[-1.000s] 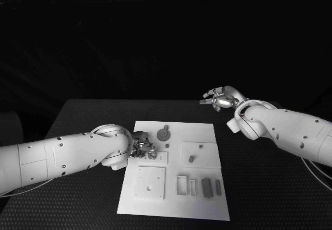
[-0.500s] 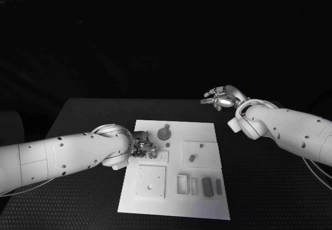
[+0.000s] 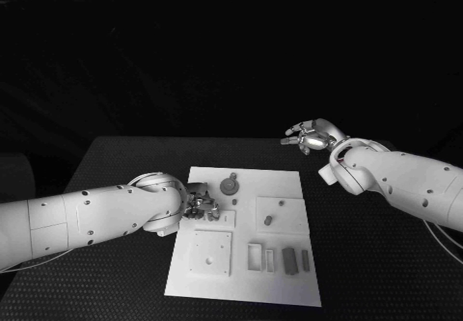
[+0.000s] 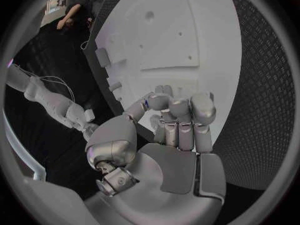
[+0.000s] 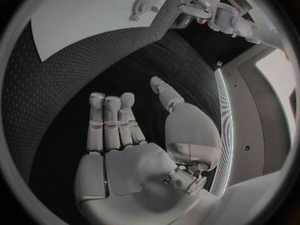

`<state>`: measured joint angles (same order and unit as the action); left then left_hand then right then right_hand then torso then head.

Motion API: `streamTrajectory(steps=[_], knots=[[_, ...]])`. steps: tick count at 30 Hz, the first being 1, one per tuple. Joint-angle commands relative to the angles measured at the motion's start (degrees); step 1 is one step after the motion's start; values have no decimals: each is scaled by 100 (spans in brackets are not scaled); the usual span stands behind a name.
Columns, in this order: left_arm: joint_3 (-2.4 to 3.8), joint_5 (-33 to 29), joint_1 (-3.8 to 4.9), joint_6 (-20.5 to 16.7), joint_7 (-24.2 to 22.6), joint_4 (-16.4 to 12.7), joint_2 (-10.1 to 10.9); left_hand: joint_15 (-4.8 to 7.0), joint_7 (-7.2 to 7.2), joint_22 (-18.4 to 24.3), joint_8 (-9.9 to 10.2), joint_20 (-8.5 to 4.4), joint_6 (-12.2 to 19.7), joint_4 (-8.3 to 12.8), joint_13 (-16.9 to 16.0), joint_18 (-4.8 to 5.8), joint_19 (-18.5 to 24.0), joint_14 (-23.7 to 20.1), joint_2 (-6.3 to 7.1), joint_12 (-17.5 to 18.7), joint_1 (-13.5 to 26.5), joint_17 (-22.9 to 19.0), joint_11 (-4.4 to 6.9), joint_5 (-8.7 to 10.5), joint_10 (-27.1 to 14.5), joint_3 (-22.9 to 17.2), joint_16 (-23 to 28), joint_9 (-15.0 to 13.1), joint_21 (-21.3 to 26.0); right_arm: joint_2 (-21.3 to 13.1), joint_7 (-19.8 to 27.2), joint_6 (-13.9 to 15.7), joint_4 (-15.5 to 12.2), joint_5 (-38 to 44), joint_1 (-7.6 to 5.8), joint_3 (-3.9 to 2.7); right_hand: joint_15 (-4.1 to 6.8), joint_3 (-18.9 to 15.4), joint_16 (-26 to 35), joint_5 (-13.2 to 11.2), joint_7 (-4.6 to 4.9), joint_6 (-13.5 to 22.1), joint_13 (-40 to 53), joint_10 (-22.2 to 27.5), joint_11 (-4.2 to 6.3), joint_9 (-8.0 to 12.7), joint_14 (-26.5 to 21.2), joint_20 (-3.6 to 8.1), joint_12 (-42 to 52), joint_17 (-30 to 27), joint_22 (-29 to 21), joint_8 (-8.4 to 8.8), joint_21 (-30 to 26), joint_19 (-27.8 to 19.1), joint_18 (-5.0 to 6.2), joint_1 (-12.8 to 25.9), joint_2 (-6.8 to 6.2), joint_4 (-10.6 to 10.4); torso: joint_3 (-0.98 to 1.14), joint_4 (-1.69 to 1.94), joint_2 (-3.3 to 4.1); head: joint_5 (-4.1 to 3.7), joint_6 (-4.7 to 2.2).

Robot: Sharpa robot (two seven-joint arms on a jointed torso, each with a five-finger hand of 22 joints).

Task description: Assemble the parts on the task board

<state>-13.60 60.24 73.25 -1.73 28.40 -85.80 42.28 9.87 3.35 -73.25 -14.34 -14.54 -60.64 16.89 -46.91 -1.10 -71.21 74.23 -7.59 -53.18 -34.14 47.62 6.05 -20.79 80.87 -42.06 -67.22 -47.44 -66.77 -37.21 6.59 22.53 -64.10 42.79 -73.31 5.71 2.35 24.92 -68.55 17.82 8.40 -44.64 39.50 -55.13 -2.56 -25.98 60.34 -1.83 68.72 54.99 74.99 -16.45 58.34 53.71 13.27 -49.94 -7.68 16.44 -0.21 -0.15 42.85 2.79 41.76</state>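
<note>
At the flat white task board point(image 3: 243, 267), the silver many-fingered left hand point(image 3: 201, 205) is largely masked in the head view by its own bulky white forearm point(image 3: 96, 217). Whether anything is pinched in the curled fingers point(image 4: 178, 107) cannot be told from the wrist view. The small dark grey parts point(image 3: 288, 259) toward five o'clock are too small to identify.

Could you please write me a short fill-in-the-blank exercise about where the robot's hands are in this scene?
1. The left hand is over the ____ edge of the task board.
2. The right hand is raised beyond the board's far ____ corner.
3. The right hand's fingers hold ____.

Missing words: left; right; nothing
</note>
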Motion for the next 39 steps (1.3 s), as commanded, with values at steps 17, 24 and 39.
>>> streamTrajectory(steps=[17, 24, 39], knots=[[-14, 368, -44, 11, -37, -57, -3, -32, -376, -44, 35, 20, -1109, -193, -2, -714, 96, 46, -37, -87, 71, 43, 75, 115, 4, -154, -63, 120, -86, -3, 24, -95, 1, -8, 0, -2, -7, -28, -26, 88, 175, -207, -24, 861, -128, 22, -44, -10, 33, -21, 74, -28, -35, -12, 173, 40, 51, 12, -6, 3, -3, 13, 2], [-14, 461, -51, -25, -19, -87, 2, -33, -387, -54, 27, 23, -1139, -167, 8, -715, 99, 50, -38, -100, 45, 52, 86, -23, 6, -196, -72, 139, -109, -12, 25, -92, 0, -10, 0, -2, -7, -29, -30, 125, 176, -207, -33, 863, -128, 29, -47, -12, 38, -27, 75, -31, -36, -12, 173, 52, 50, 9, -7, 1, -2, 8, 1], [-14, 456, -69, 175, 38, -135, 38, -30, -393, -60, 17, 32, -1166, -165, 16, -710, 113, 57, -75, -117, 47, 63, 92, -93, 12, -217, -86, 155, -123, -30, 20, -93, -9, -13, 0, -2, -8, -30, -31, 141, 176, -208, -38, 865, -129, 33, -49, -14, 40, -31, 75, -32, -37, -13, 173, 61, 49, 8, -3, 3, -1, 18, 15]])
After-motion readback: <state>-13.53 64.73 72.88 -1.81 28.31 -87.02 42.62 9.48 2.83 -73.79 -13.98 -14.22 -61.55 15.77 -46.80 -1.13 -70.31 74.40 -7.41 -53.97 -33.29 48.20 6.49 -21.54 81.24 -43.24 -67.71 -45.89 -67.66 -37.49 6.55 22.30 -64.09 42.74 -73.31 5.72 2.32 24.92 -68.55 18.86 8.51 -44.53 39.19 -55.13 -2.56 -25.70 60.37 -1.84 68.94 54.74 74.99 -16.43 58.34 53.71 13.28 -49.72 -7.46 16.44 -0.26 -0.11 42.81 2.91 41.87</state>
